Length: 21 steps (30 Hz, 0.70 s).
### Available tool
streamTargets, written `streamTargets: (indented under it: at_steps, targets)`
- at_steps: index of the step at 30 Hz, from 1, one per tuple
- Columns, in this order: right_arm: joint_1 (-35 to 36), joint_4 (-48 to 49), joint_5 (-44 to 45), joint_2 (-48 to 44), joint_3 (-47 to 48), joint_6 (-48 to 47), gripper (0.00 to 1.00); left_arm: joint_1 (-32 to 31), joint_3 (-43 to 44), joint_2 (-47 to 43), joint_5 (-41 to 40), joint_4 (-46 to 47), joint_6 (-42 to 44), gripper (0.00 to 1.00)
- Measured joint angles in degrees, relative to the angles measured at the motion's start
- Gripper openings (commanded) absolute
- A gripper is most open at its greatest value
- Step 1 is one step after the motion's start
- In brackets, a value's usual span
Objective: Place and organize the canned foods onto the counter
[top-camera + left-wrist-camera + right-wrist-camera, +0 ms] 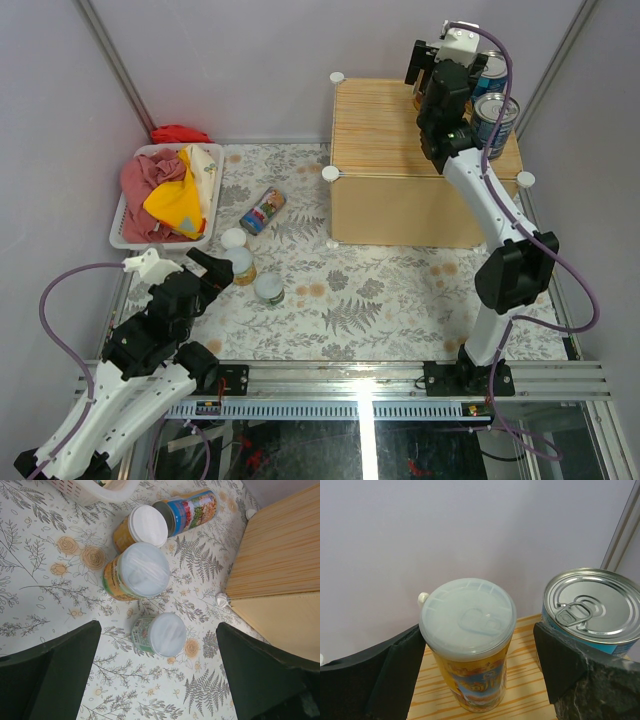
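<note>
Right gripper [476, 630], jaws apart, straddles the yellow pale-lidded can [467, 615] on the wood-grain counter's [525, 680] far right. Pulling away crookedly could topple it.

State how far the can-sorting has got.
Done: two blue-labelled tins with silver tops on the light wood-grain counter. In hand: an orange-yellow pale-lidded jar standing inside the open right gripper. Left: four cans on the floral tabletop below the open left gripper.

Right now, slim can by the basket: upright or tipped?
Tipped. The slim can lies on its side, label facing up, near the basket.
</note>
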Motion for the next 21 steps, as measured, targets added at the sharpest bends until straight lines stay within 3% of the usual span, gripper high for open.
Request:
streamTargets:
  at_steps: [15, 21]
  targets:
    - [3.5, 0.24, -0.52, -5.09, -1.57, -1.84, 0.94, -0.11, 0.04, -0.31, -0.02, -0.37, -0.13, 1.0]
    - [6.67, 1.7, -0.33, -8.96, -3.61, -4.11, 0.94, -0.11, 3.54, 5.4, -0.57, -0.74, 1.92, 1.0]
